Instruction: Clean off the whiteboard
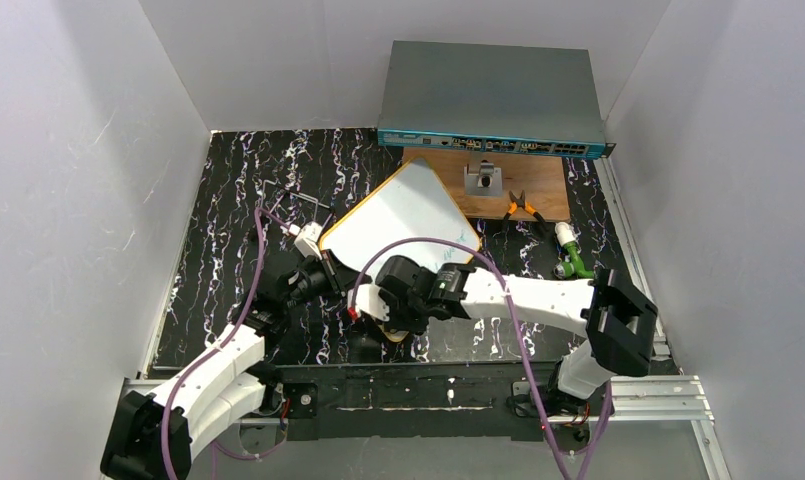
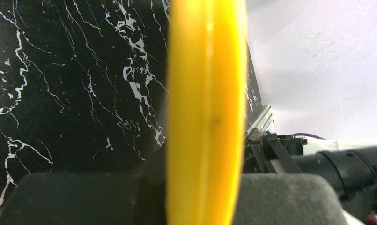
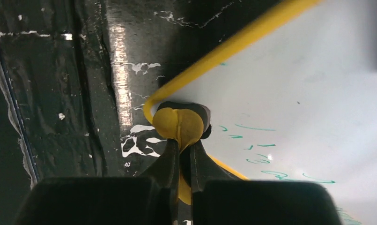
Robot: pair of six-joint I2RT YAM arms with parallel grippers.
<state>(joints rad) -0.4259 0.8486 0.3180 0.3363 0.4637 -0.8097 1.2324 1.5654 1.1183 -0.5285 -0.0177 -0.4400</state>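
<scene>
The whiteboard [image 1: 403, 215] lay angled mid-table [image 1: 228, 200], gripped at one spot.
Its far corner overlapped the wooden board [image 1: 543, 180]; green scribbles [image 3: 254, 127] showed on its face nr the near corner. L gripper [image 1: 325, 262] was clamped tight on the yellow rim at the left edge (rim filled the wrist cam). R gripper [image 3: 181, 150] was pinched closed on a small yellow lump [image 3: 179, 124], pressed vs. the near corner. Beyond: orange-handled pliers [image 1: 523, 208] on the wood, grey switch box [image 1: 493, 95] at the back.
</scene>
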